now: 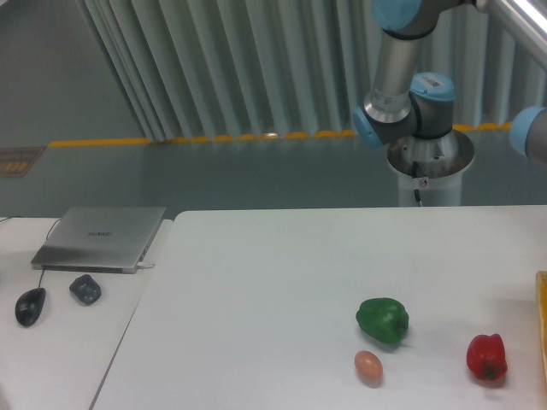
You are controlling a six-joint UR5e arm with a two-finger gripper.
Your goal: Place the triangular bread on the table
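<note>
The white table (282,282) fills the lower right of the camera view. The triangular bread does not show in this view. The arm's base and lower joints (410,102) appear behind the table's far edge at the upper right, the arm runs out of the frame at the top right, and part of another joint shows at the right edge. The gripper is out of view.
A green pepper (382,319), a small tan-pink egg (368,367) and a red pepper (486,356) lie on the table's front right. A thin yellow strip (542,325) is cut off at the right edge. The side desk at left holds a silver laptop (101,237), a mouse (30,306) and a small dark object (85,289).
</note>
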